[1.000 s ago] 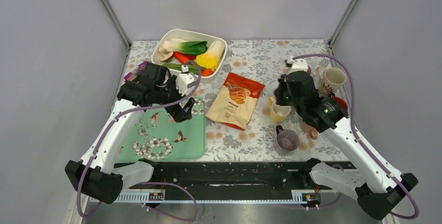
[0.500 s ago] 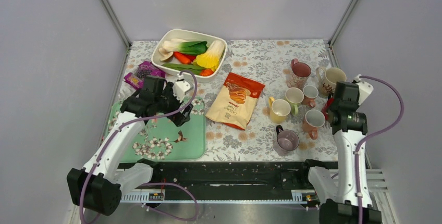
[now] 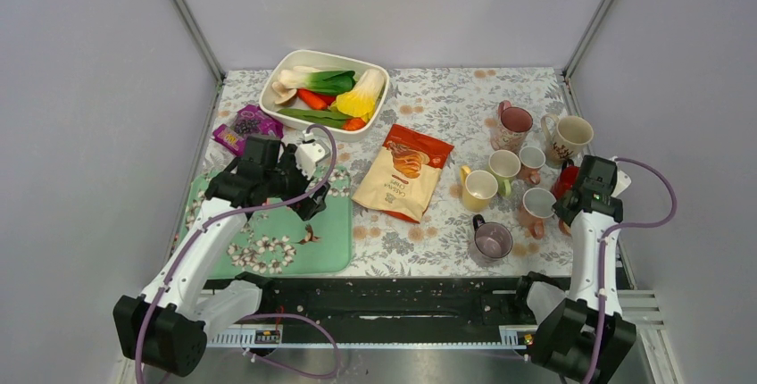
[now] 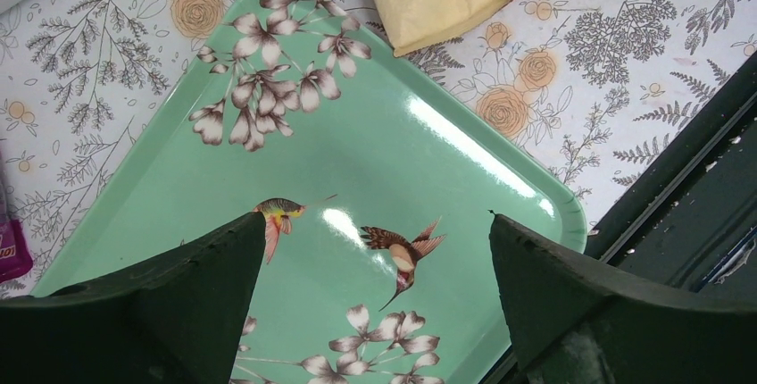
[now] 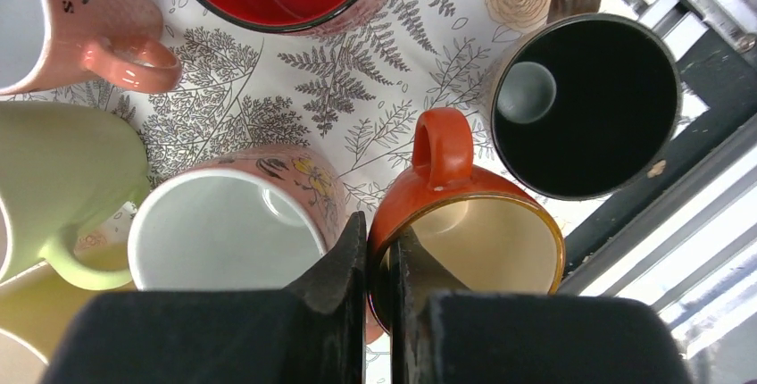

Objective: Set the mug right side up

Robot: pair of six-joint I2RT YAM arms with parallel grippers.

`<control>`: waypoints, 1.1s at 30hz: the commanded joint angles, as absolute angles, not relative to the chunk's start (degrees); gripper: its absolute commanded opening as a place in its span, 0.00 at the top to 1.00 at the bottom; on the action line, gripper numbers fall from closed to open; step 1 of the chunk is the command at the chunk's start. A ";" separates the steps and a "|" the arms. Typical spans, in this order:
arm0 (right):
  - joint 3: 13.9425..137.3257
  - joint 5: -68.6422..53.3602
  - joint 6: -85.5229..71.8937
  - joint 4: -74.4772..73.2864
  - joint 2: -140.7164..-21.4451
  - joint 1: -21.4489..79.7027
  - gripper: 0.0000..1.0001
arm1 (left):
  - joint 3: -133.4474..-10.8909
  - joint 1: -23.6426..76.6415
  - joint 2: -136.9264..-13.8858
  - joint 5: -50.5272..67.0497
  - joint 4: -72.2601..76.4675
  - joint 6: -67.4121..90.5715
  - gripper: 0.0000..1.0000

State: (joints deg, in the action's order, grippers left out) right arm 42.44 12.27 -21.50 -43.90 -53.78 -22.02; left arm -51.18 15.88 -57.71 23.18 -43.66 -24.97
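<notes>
Currently right gripper (image 5: 378, 243) pinches near rim of orange glazed ceramic mug (image 5: 469, 241), mouth up, handle to one side; left gripper (image 4: 375, 221) spread, distant.

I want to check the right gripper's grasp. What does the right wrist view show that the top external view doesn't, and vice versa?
Only the right wrist view shows the right gripper pinching the rim of the upright orange mug, with a black mug beside it. From above, the arm largely hides them. Only the top external view shows the vegetable bowl, chip bag, tray and the left gripper over that tray. Both show the red mug and the white-lined pink mug next to the grasp.
</notes>
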 commanded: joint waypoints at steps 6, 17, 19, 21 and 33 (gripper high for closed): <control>40.26 8.38 -22.21 -37.32 -58.62 -26.02 1.00 | -51.78 15.56 -56.41 24.48 -41.43 -24.87 0.01; 40.39 7.50 -21.15 -35.04 -65.79 -26.35 1.00 | -52.24 15.56 -57.00 23.95 -41.49 -25.05 0.01; 40.53 7.49 -21.01 -34.66 -67.11 -26.34 1.00 | -52.29 15.56 -57.20 23.68 -41.48 -25.09 0.01; 40.84 7.23 -20.79 -34.69 -68.47 -26.36 1.00 | -52.32 15.51 -57.15 23.55 -41.44 -25.13 0.01; 41.11 5.77 -19.65 -33.59 -70.11 -26.37 0.66 | -52.47 15.47 -57.67 23.82 -41.49 -25.65 0.01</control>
State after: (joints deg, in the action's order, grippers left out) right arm 39.66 6.96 -20.43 -35.35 -71.00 -26.17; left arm -51.18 15.77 -57.47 23.29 -43.59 -25.04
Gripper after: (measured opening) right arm 0.287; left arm 0.988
